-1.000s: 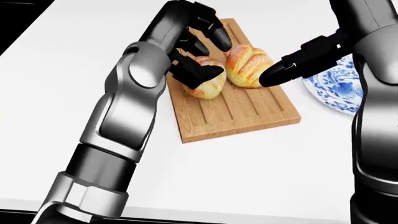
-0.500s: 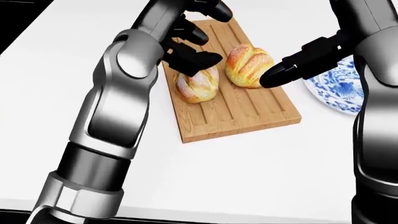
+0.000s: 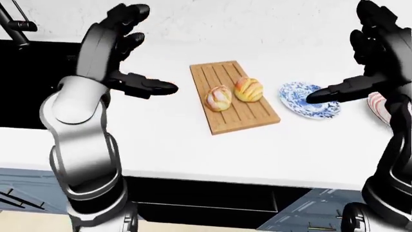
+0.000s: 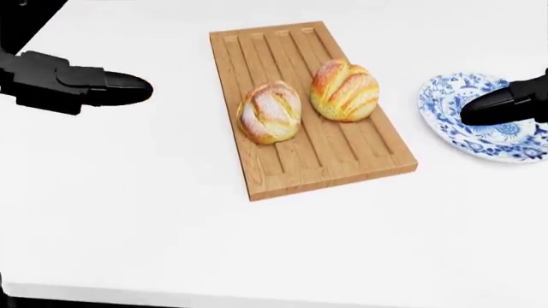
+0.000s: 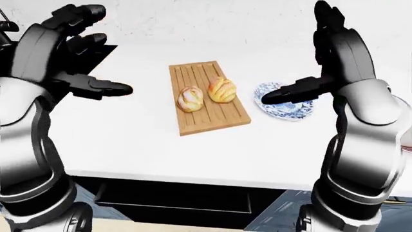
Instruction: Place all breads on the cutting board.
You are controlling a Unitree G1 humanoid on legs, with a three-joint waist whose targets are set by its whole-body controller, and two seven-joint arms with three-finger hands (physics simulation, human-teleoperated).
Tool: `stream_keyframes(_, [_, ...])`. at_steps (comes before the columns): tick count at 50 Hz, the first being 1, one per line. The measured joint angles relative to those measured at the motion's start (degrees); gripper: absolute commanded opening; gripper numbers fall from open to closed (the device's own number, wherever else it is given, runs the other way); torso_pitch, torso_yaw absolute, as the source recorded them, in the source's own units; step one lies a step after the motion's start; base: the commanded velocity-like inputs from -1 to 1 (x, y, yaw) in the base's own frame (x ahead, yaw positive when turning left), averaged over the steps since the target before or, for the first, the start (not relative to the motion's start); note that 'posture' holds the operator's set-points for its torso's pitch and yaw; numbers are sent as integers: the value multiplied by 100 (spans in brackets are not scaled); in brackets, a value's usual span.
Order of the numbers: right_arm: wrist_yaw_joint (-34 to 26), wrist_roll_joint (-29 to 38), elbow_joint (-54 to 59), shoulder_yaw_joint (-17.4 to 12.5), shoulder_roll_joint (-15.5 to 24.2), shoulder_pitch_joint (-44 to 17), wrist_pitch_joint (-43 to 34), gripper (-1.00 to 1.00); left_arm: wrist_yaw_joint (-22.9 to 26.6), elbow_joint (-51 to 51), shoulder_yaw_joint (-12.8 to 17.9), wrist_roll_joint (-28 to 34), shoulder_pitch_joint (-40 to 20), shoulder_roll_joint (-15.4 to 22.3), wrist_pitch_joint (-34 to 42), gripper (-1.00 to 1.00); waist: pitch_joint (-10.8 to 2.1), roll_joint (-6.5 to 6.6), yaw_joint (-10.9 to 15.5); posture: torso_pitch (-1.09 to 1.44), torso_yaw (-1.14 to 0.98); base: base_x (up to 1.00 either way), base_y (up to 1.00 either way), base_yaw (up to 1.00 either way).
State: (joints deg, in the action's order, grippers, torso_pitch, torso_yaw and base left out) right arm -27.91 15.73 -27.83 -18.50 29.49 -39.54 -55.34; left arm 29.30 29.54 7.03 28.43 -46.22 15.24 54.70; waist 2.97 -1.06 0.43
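Both breads sit on the cutting board (image 4: 310, 106), which lies lengthwise on the white tabletop (image 4: 171, 224) in my head view. The paler, flour-dusted bread (image 4: 269, 111) rests toward the board's left side and the more golden bread (image 4: 344, 90) just beside it on the right, slightly higher in the view; I cannot tell whether the two touch. My left hand (image 3: 119, 53) is raised above the tabletop to the left of the board, well apart from it, fingers spread and holding nothing, with the thumb pointing toward the board (in the head view only that dark thumb tip shows at the left edge). My right hand (image 5: 328, 53) is likewise lifted and spread wide, empty, its thumb reaching out over the blue-patterned plate (image 4: 467, 135) that sits on the tabletop to the right of the board, apart from it. In the left-eye view a dark sink (image 3: 32, 82) fills the area left of my left arm, and a red-and-white striped object (image 3: 380, 106) peeks out behind my right arm at the right edge.
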Motion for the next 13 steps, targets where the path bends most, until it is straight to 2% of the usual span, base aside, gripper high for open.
stream_keyframes(4, [133, -388, -207, -353, 250, 272, -58, 100, -113, 302, 367, -306, 249, 332, 201, 100, -9, 1, 6, 0, 0, 0, 0, 0])
stream_keyframes(13, [500, -1119, -877, -1306, 806, 1048, -284, 100, -898, 1085, 1280, -1085, 721, 1084, 749, 100, -10, -22, 0, 0, 0, 0, 0, 0])
